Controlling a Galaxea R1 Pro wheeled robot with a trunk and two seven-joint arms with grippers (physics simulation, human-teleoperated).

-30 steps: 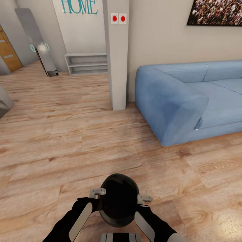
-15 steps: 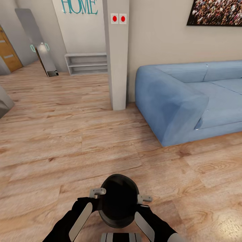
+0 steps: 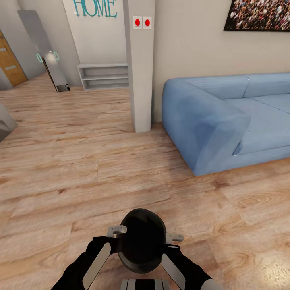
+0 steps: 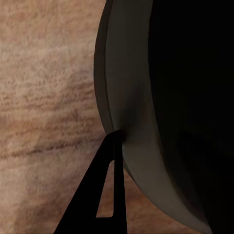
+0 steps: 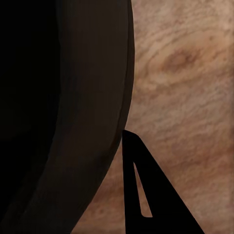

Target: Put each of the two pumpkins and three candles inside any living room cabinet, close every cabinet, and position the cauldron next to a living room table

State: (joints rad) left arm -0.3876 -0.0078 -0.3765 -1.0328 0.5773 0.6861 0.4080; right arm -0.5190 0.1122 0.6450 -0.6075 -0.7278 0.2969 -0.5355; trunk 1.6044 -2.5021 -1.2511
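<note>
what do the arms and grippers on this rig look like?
Both arms are matte black with a long white panel along each forearm. The left gripper and right gripper have black tapering fingers. In the wrist views a finger shows as a black triangle with a slim slot. No cables or markings visible.

I see a light wood plank floor (image 3: 80, 169) across the whole room. A blue sofa (image 3: 225, 121) stands at right against a beige wall (image 3: 193, 40). A framed picture (image 3: 257, 15) hangs above it. Just beside the sofa's arm, a grey pillar (image 3: 139, 72) carries two red buttons (image 3: 142, 22). Behind the pillar, a low white shelf (image 3: 104, 75) sits under teal "HOME" lettering (image 3: 95, 8). At far left I see a leaning mirror (image 3: 44, 48) and an orange door (image 3: 10, 60).
</note>
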